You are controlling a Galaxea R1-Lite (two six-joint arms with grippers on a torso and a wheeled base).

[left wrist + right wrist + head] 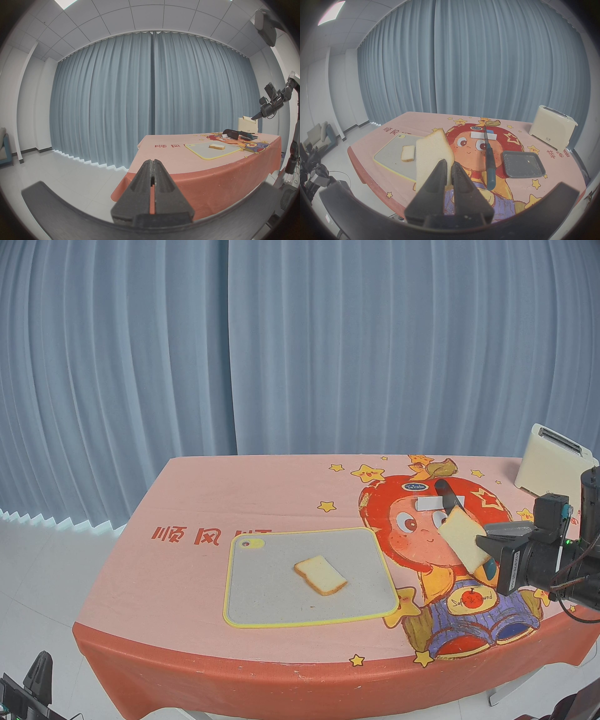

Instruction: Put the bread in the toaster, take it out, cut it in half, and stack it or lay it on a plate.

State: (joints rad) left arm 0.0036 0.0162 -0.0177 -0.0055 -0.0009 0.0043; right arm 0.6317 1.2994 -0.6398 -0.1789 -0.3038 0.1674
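My right gripper [482, 552] [449, 170] is shut on a slice of bread [463, 537] [433, 157], held up in the air over the right part of the table. A second, smaller piece of bread [320, 574] [408, 153] [217, 146] lies on the grey cutting board [269, 590] [389, 154] [203, 151]. The cream toaster [553, 468] [552, 127] [247, 125] stands at the table's far right. A knife [488, 159] [445, 491] lies on the cloth beside a dark tray [523, 164]. My left gripper [152, 184] is shut, low and off the table's left side.
The table wears a pink cloth [206, 502] with a cartoon print. Blue curtains [300, 346] hang behind. A white label [483, 135] lies under the knife blade.
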